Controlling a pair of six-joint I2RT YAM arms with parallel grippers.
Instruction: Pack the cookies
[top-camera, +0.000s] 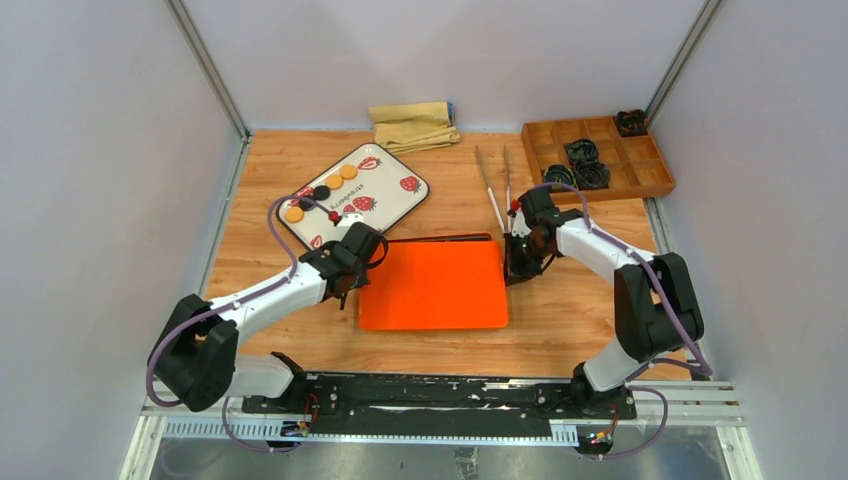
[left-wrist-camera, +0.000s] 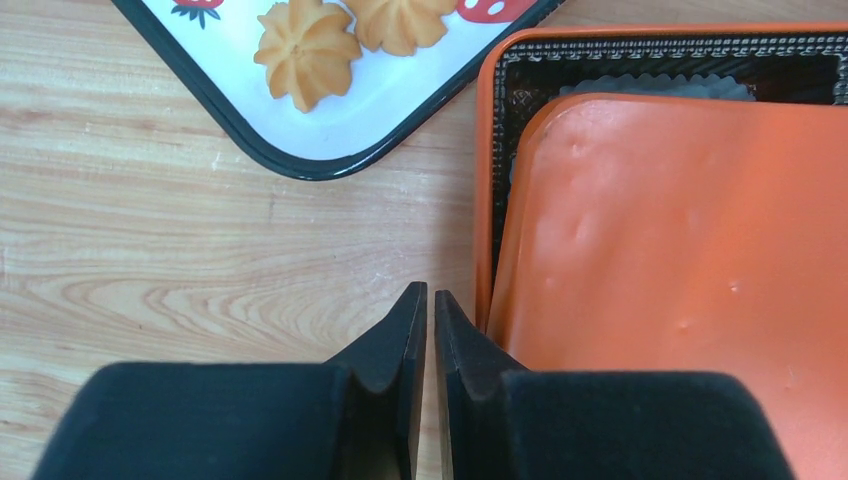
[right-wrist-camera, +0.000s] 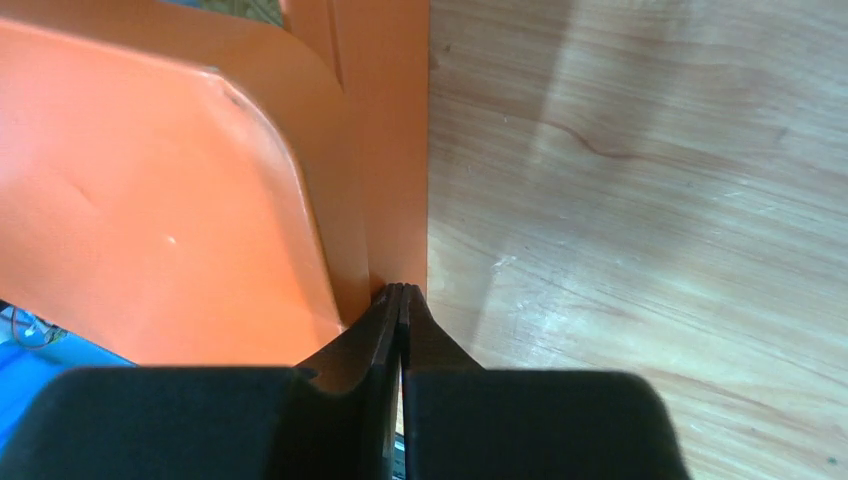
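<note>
Cookies (top-camera: 334, 181), piped rosettes with ridged petals, lie on the glossy round-cornered strawberry tray (left-wrist-camera: 380, 100) beyond the left gripper (left-wrist-camera: 430, 300): three golden and at least one black, in a row. One smooth orange lid (left-wrist-camera: 680, 250) sits askew over its box (left-wrist-camera: 485, 150), whose far strip shows a black patterned liner. The left gripper's fingers are drawn almost together with a thin slit between them, gripping nothing, just beside the box's left rim. The right gripper (right-wrist-camera: 402, 292) is clenched, its tips touching the right rim, with bare wooden table (top-camera: 570, 310) alongside
</note>
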